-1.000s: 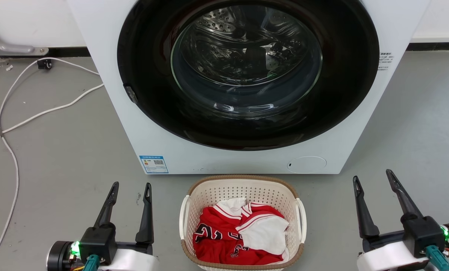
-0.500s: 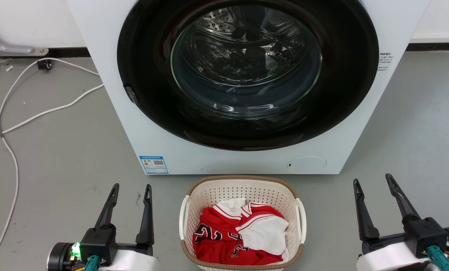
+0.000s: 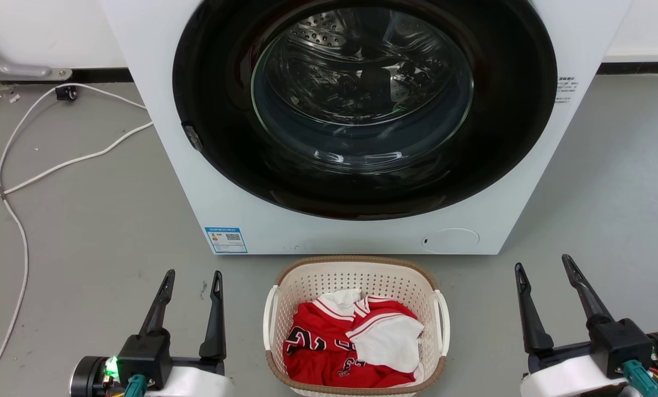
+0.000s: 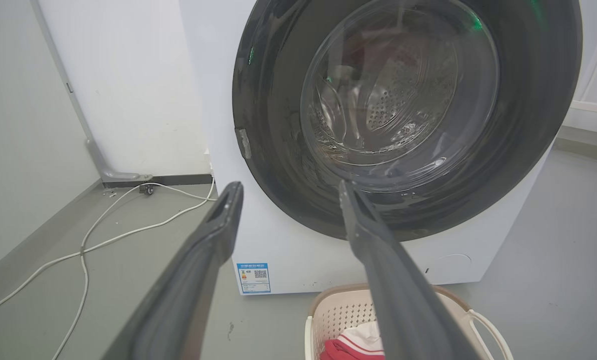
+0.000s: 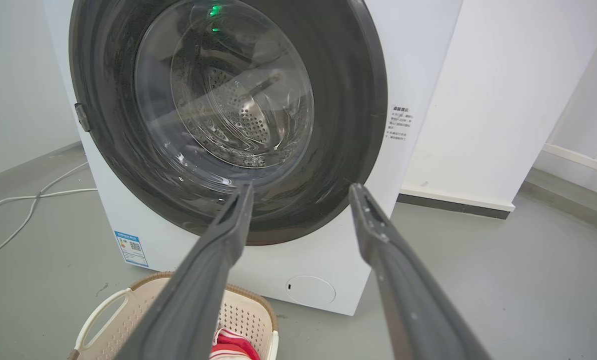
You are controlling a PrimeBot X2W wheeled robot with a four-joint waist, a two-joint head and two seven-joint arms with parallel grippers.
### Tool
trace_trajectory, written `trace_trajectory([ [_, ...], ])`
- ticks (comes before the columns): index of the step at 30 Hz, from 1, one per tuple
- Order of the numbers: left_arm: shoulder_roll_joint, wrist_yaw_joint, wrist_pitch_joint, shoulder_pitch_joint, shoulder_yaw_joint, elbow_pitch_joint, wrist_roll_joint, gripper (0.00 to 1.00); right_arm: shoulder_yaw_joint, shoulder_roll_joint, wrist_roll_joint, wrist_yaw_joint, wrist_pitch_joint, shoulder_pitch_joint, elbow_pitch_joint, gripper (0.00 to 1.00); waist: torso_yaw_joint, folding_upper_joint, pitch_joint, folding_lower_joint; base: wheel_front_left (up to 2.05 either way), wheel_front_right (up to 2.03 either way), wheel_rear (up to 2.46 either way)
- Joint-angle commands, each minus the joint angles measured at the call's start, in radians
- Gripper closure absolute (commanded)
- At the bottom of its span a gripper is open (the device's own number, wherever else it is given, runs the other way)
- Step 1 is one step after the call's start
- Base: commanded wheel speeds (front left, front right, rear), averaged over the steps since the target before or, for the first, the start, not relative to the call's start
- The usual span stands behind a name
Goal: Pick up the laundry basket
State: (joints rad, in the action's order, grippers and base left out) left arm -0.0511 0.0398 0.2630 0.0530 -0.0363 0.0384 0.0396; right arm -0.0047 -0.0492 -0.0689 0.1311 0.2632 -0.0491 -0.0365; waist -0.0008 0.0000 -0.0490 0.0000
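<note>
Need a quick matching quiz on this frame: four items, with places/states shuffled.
1. laundry basket
2. red jersey
3. left gripper
4. blue label

a. open, left of the basket, not touching it
b. just in front of the washing machine
c. inside the basket
d. stuck low on the machine's front

Pairs: 1-b, 2-c, 3-a, 4-d

You are operating in a bare laundry test room: front-loading washing machine (image 3: 362, 127) on grey floor (image 3: 86, 231), plain white walls (image 3: 31, 33), loose white cable (image 3: 73, 161) trailing.
</note>
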Motion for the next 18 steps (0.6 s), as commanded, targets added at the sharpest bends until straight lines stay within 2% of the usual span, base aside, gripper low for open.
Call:
trace_trajectory([
  [1,0.001,-0.004,0.003,0.008,0.001,-0.002,0.002,0.00,0.001,-0.002,-0.003,-0.001,0.002,-0.006,0.003,0.00,-0.001,0.0000,-0.003,0.0000,0.00,0.00,0.00],
  [8,0.001,0.000,0.003,-0.021,0.009,-0.001,0.010,0.00,0.002,-0.002,-0.002,-0.001,0.002,0.015,0.009,0.00,-0.002,0.0000,-0.028,0.0000,0.00,0.00,0.00],
  [13,0.001,0.018,0.003,-0.100,0.030,0.004,-0.002,0.00,0.027,-0.002,-0.026,-0.001,0.002,0.086,0.003,0.00,-0.005,0.0000,-0.094,0.0000,0.00,0.00,0.00],
  [18,-0.010,0.032,0.003,-0.201,0.052,0.049,-0.018,0.00,0.051,-0.002,-0.035,-0.001,0.002,0.197,-0.060,0.00,-0.018,0.0000,-0.186,0.0000,0.00,0.00,0.00],
])
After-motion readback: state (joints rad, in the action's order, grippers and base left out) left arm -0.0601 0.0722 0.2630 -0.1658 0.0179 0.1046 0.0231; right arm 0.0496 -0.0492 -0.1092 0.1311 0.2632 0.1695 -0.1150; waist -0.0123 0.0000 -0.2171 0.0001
